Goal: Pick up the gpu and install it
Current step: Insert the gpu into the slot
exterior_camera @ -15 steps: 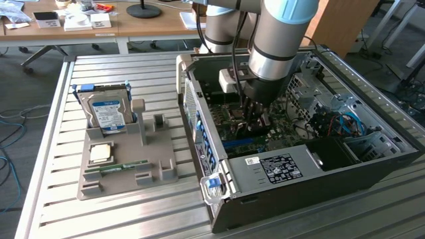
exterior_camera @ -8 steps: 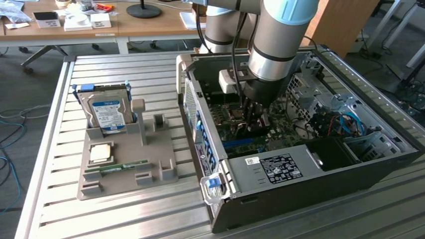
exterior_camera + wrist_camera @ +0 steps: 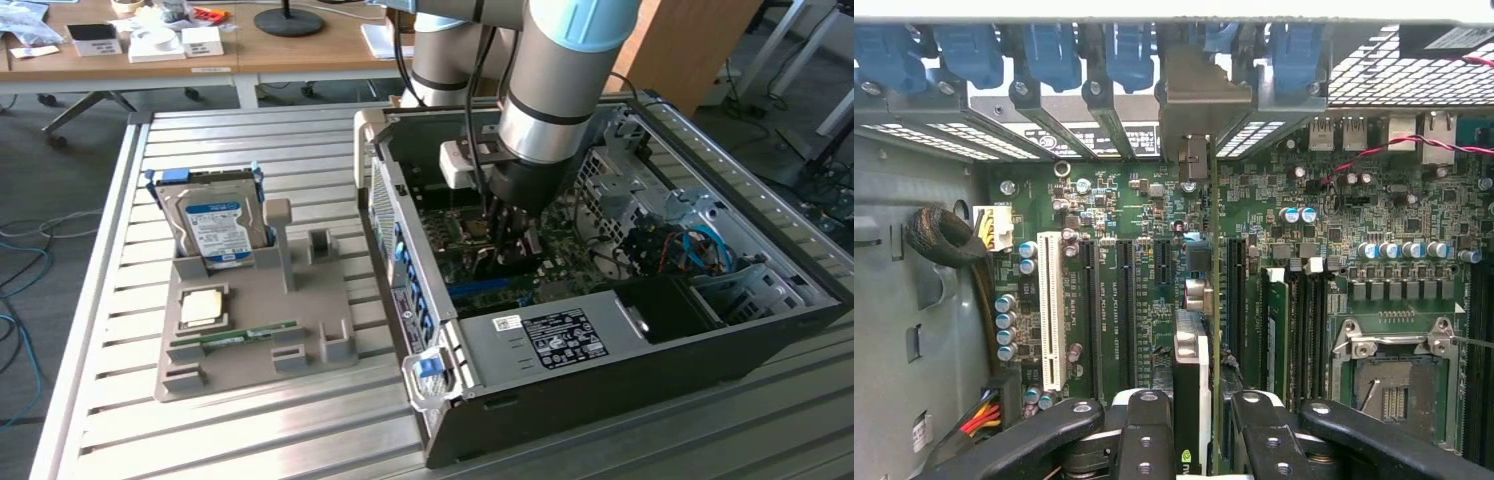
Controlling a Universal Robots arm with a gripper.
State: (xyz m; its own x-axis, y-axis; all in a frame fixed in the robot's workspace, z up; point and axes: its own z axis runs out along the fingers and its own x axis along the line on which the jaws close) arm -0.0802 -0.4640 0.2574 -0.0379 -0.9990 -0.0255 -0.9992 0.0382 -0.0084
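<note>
Slatted metal makes up the bench (image 3: 267, 140), with office desks behind it. On the exterior view's left sits a grey holder tray (image 3: 320, 335) carrying an upright hard drive (image 3: 218, 228), a square processor chip (image 3: 203, 305) and a narrow RAM stick (image 3: 234, 335). All three are well apart from the work. On the exterior view's right an open computer case (image 3: 747, 330) lies on its side with its rim facing up.

The robot arm (image 3: 547, 90) reaches straight down through that opening. It has free room between the rear wall of the case and the drive cage (image 3: 681, 215), and the power supply (image 3: 554, 335) lies nearer the front edge.

In the wrist view the jaws are partly closed on the gpu (image 3: 1192, 390), with the black fingers (image 3: 1144, 440) pressed against its two flat faces. The card stands on edge over the motherboard (image 3: 1124, 200) and runs lengthwise toward the rear wall. Its silver end bracket (image 3: 1189, 95) sits in the row of slot openings beneath the blue retainer clips (image 3: 1054, 50).

Long black expansion slots (image 3: 1124, 300) and a white slot (image 3: 1051, 310) lie open on one side of the card. On the other side another black slot (image 3: 1234, 290) is just beside it, then the memory sticks (image 3: 1274, 320), then the bare processor socket (image 3: 1384, 385). I cannot tell whether the card's lower edge is seated in a slot.
</note>
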